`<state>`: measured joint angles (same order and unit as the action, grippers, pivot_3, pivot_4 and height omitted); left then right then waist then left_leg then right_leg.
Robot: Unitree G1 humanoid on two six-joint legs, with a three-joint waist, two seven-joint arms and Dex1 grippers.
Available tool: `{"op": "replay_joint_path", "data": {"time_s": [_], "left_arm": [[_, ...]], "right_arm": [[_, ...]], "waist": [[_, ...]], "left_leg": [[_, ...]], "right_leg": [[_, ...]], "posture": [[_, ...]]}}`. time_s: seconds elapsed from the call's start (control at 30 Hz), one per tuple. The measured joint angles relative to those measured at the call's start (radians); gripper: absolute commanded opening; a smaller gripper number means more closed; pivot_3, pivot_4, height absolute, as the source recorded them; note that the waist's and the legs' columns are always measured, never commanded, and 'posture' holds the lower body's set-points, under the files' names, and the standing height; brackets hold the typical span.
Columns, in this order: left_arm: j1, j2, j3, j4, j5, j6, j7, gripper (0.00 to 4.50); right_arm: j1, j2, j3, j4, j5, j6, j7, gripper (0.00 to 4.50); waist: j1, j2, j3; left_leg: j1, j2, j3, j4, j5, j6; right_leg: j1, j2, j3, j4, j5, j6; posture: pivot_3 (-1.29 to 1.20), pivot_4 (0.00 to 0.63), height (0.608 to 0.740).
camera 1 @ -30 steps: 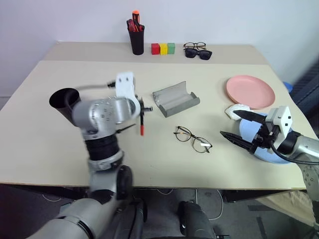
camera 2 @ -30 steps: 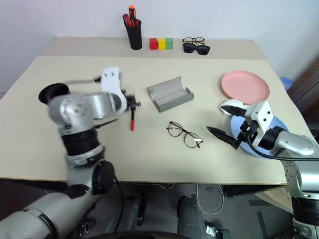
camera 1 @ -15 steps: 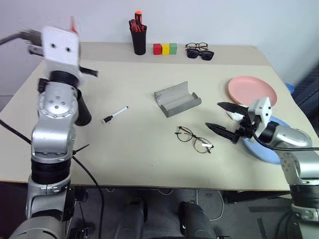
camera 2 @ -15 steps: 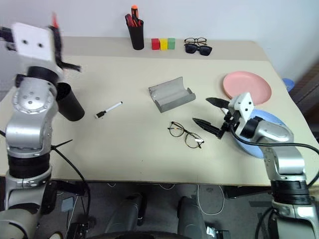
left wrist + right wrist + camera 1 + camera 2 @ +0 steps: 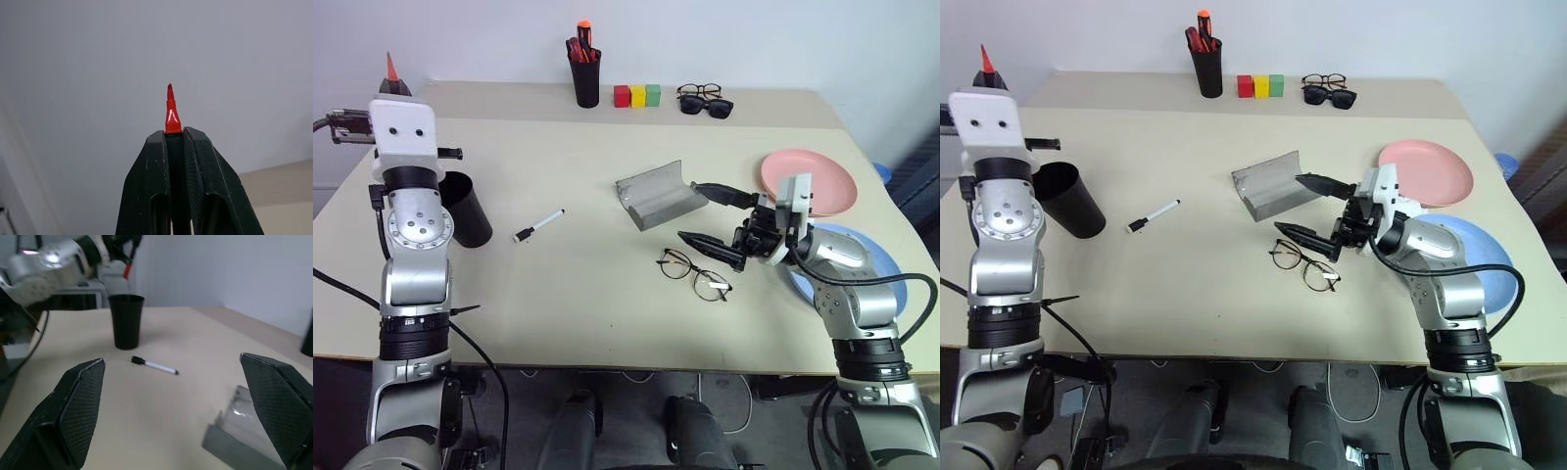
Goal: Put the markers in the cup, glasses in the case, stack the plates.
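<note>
The slim red marker (image 5: 169, 113) is pinched between the pressed-together black fingers of the left gripper (image 5: 174, 139), its pointed end upward. A second ago this gripper was low over the middle of the table, with the marker hanging near the table top. It has since swung to the table's left edge and tipped upward, and now stands raised just behind the wide black tapered plastic cup (image 5: 467, 208). The red marker is thus lifted and brought to the cup but not yet in it; lowering it into the cup's mouth seems the next step.

The white-bodied marker with a black cap (image 5: 539, 225) lies flat on the table, to the right of the cup and well apart from it.

The clear-lens spectacles with thin black wire rims (image 5: 693, 275) lie near the front edge, right of centre. The grey hard-shell spectacle case (image 5: 658, 194) sits open just behind them.

The right gripper (image 5: 711, 216), fingers spread wide and empty, has moved in from the right edge. It now hovers between case and spectacles, probably preparing to take the spectacles.

The salmon pink round plastic plate (image 5: 811, 177) and the light blue round plastic plate (image 5: 856, 257) lie side by side near the right edge, unstacked.
</note>
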<state>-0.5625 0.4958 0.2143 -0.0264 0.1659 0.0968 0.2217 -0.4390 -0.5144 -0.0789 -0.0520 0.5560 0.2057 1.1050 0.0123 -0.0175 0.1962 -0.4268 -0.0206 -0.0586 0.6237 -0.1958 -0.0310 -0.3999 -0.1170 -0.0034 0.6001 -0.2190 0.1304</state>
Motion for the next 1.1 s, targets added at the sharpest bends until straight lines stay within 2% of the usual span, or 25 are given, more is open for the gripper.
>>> {"op": "replay_joint_path", "data": {"time_s": [0.43, 0.53, 0.67, 0.8, 0.87, 0.97, 1.03, 1.1], "left_arm": [[0.067, -0.089, -0.001, 0.025, 0.000, -0.039, 0.003, 0.18], [0.112, -0.113, -0.001, 0.023, -0.003, -0.039, -0.006, 1.28], [0.177, -0.130, -0.002, 0.008, -0.017, -0.040, -0.043, 3.13], [0.201, -0.151, -0.006, -0.075, -0.100, -0.009, -0.145, 3.13], [0.182, -0.110, -0.025, -0.149, -0.181, 0.127, -0.258, 3.13], [0.093, 0.037, -0.067, -0.219, -0.322, 0.431, -0.474, 3.13], [-0.005, 0.148, -0.110, -0.210, -0.390, 0.648, -0.597, 3.13], [-0.088, 0.211, -0.151, -0.170, -0.409, 0.780, -0.663, 3.13]], "right_arm": [[-0.002, 0.008, 0.004, 0.026, -0.003, -0.020, 0.028, 4.50], [-0.002, 0.005, 0.004, 0.034, -0.003, -0.025, 0.029, 4.50], [-0.001, -0.001, 0.001, 0.039, -0.006, -0.029, 0.029, 4.50], [0.000, -0.003, -0.004, 0.042, -0.015, -0.041, 0.022, 4.50], [0.002, -0.004, -0.005, 0.051, -0.022, -0.047, 0.019, 4.50], [0.009, -0.003, -0.005, 0.060, -0.032, -0.060, 0.011, 4.50], [0.011, -0.003, -0.007, 0.062, -0.037, -0.069, 0.004, 4.50], [0.012, -0.001, -0.006, 0.065, -0.040, -0.076, -0.002, 4.50]], "waist": [[-0.002, 0.000, 0.000], [-0.003, 0.000, 0.000], [-0.003, 0.000, 0.000], [0.000, 0.000, 0.000], [0.000, 0.000, 0.000], [-0.007, 0.000, 0.000], [-0.013, 0.000, 0.000], [-0.021, 0.000, 0.000]], "left_leg": [[0.001, 0.000, 0.000, 0.000, 0.000, -0.001], [0.001, 0.000, 0.000, 0.000, 0.000, -0.001], [0.001, 0.000, 0.000, 0.000, 0.000, -0.001], [0.000, 0.000, 0.000, 0.000, 0.000, -0.001], [0.000, 0.000, 0.000, 0.000, 0.000, -0.001], [0.000, 0.000, 0.000, 0.001, 0.000, -0.001], [0.000, 0.000, 0.000, 0.001, 0.000, -0.001], [0.000, 0.000, -0.001, 0.002, 0.000, -0.001]], "right_leg": [[-0.001, 0.000, 0.000, 0.002, 0.000, 0.001], [-0.001, 0.000, 0.000, 0.003, 0.000, 0.001], [-0.002, 0.000, 0.000, 0.003, 0.000, 0.000], [-0.002, 0.000, 0.000, 0.003, 0.000, 0.000], [-0.002, 0.000, 0.000, 0.003, 0.000, 0.000], [-0.002, 0.000, 0.000, 0.005, -0.002, -0.003], [-0.003, 0.000, 0.000, 0.007, -0.002, -0.002], [-0.004, 0.000, 0.000, 0.011, -0.004, 0.000]], "posture": [[0.00, 0.150, 0.740], [0.00, 0.150, 0.740], [0.00, 0.150, 0.740], [0.00, 0.150, 0.740], [0.00, 0.150, 0.740], [0.00, 0.150, 0.740], [0.00, 0.150, 0.740], [0.00, 0.150, 0.740]]}}
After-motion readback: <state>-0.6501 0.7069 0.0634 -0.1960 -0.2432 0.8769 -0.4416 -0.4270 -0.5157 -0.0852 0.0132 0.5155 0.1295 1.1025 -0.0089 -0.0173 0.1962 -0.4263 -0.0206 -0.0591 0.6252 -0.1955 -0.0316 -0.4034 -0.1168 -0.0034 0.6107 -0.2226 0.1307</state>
